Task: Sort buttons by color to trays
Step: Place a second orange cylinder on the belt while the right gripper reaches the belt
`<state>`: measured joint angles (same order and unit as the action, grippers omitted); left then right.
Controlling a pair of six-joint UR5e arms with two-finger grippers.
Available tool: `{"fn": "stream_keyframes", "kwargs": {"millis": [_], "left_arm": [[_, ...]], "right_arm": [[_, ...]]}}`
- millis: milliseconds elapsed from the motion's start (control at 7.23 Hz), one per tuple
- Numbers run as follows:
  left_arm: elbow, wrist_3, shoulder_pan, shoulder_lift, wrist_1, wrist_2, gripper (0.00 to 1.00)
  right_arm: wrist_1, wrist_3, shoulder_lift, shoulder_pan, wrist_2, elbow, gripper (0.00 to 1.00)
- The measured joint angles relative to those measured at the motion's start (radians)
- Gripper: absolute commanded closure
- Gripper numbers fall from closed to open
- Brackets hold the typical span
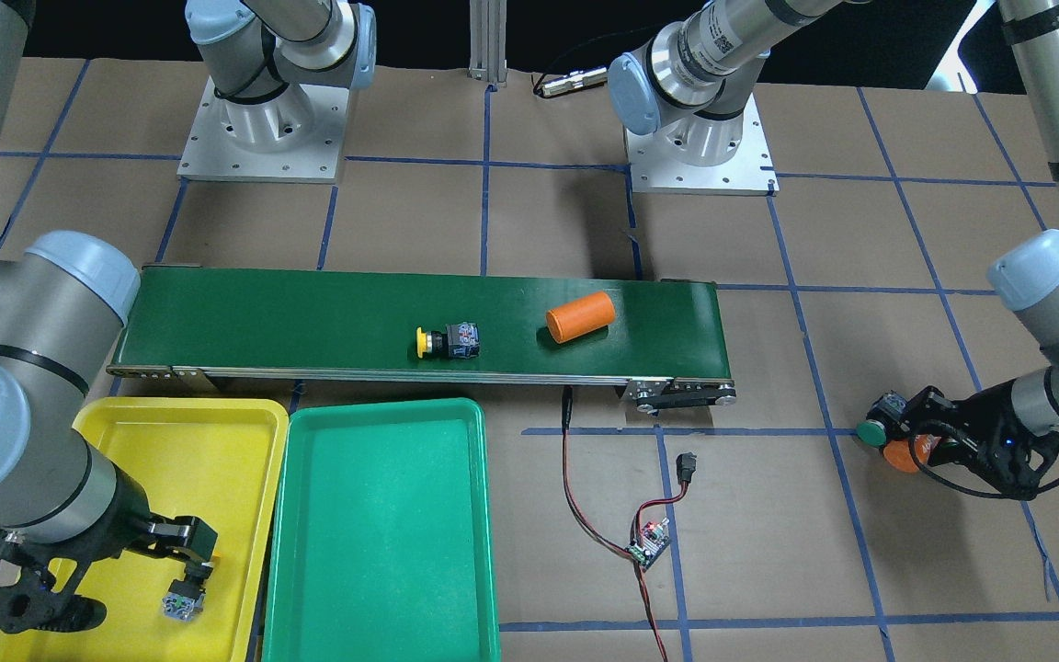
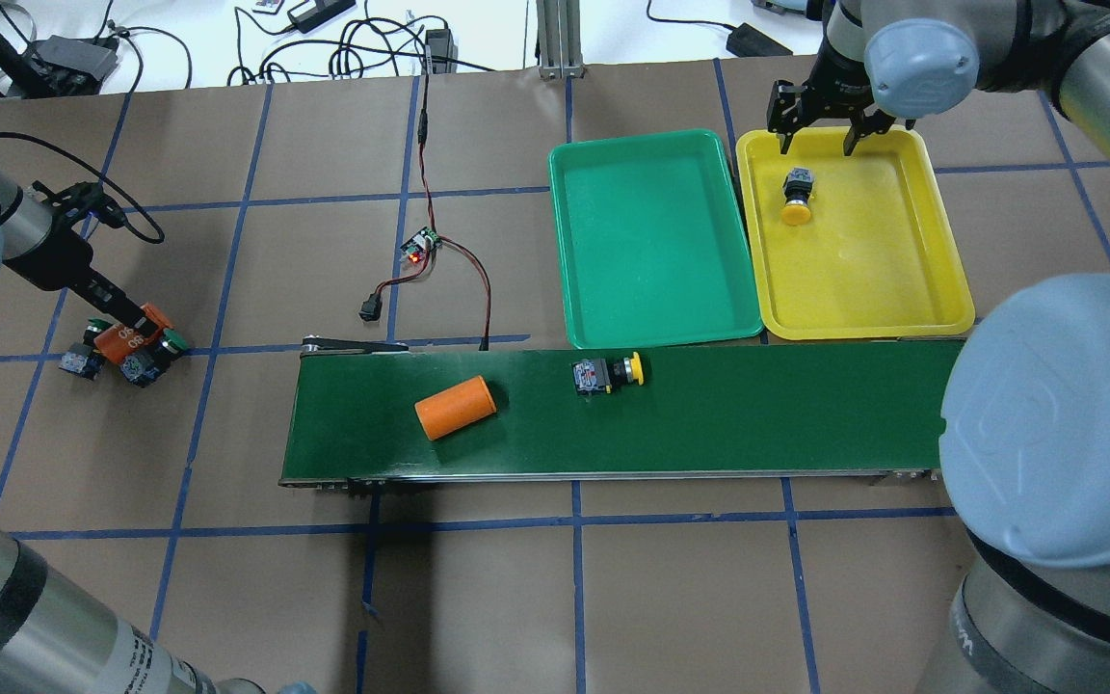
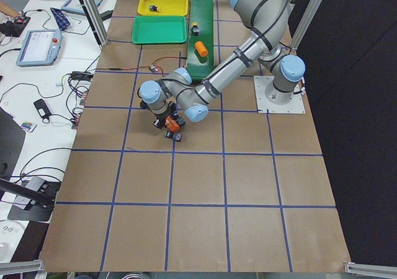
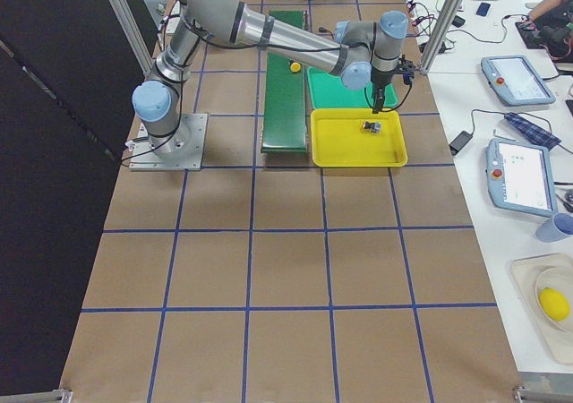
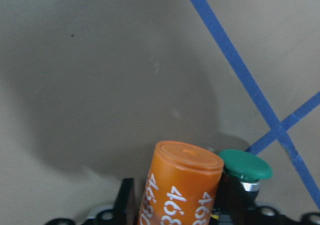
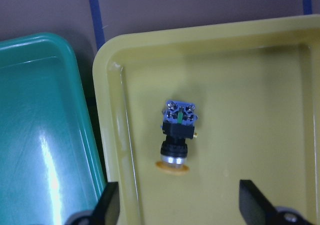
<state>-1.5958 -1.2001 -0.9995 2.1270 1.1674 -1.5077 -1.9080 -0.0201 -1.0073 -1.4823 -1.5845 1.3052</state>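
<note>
Overhead exterior: the right gripper (image 2: 815, 146) hangs wide open and empty over the yellow tray (image 2: 940, 289). There a yellow-capped button (image 2: 795, 196) lies on its side, cap toward the conveyor belt (image 2: 757, 424). A second yellow-capped button (image 2: 606, 373) lies lengthwise on the belt, cap toward the robot's right. The left gripper (image 2: 136, 326) is closing around an orange 4680 cylinder (image 5: 182, 185) between green-capped buttons (image 2: 148, 364).
</note>
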Motion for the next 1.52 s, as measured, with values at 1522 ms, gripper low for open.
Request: {"fn": "stream_keyframes", "kwargs": {"millis": [1522], "left_arm": [[-0.295,0.12,-0.498,-0.491,0.269,0.007,1.0]], "right_arm": [[-0.148,-1.102,-0.392,-0.261,0.046,0.552,0.0]]}}
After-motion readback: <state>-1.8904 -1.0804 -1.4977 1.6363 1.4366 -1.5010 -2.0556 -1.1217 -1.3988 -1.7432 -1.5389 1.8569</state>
